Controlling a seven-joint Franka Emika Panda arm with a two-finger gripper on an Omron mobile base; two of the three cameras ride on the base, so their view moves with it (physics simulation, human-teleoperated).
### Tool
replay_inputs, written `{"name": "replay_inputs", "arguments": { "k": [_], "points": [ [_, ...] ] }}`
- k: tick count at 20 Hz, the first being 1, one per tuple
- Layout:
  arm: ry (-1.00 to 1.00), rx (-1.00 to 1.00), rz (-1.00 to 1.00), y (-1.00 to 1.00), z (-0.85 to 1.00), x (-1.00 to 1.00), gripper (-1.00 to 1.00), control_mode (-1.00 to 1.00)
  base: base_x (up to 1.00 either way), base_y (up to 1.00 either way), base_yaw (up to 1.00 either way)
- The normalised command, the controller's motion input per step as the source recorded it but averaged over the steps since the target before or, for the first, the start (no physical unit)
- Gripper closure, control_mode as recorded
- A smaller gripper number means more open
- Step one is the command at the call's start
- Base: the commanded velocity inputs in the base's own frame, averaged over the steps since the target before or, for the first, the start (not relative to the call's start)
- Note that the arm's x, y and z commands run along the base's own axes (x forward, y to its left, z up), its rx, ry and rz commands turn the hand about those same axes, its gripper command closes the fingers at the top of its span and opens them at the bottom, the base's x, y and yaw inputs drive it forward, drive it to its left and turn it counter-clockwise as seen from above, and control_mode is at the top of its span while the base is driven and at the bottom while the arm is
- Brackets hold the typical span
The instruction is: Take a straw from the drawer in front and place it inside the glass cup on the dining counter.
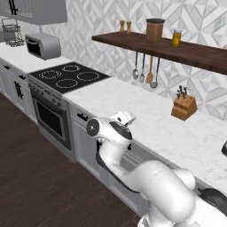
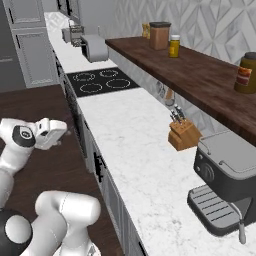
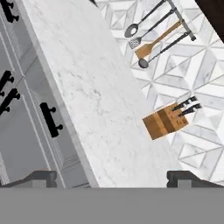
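My gripper [image 3: 114,178] is open, its two dark fingertips [image 3: 41,177] spread wide with nothing between them. It hovers in front of the kitchen counter's edge and looks over it. The white hand [image 1: 124,119] is at counter height in the left base view, and it hangs over the dark floor [image 2: 50,131] in the right base view. Just under the counter edge lies the grey drawer [image 3: 37,131], closed, with its black bar handle [image 3: 51,119] to the left of the gripper's line. The straw, the glass cup and the dining counter are out of view.
A white marble worktop [image 1: 146,115] carries a wooden knife block [image 3: 167,121]. Utensils [image 3: 148,35] hang on the tiled wall under a wooden shelf [image 1: 177,51]. A black stove [image 1: 68,76] stands to the left, a coffee machine [image 2: 227,180] to the right. More grey fronts with black handles [image 3: 8,96] lie lower.
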Motion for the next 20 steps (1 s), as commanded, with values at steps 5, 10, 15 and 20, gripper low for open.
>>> {"name": "replay_inputs", "arguments": {
  "k": [5, 10, 15, 20],
  "points": [
    [-0.04, -0.40, 0.00, 0.28, -0.58, 0.46, -1.00, -1.00, 0.00, 0.00, 0.00],
    [0.00, -0.34, -0.03, 0.13, -0.52, 0.51, -1.00, -1.00, 0.00, 0.00, 0.00],
    [0.02, -0.21, -0.05, 0.00, -0.50, 0.61, -1.00, -1.00, 0.00, 0.00, 0.00],
    [0.11, -0.10, -0.03, 0.01, -0.76, 0.46, -1.00, -1.00, 0.00, 0.00, 0.00]
  ]
}}
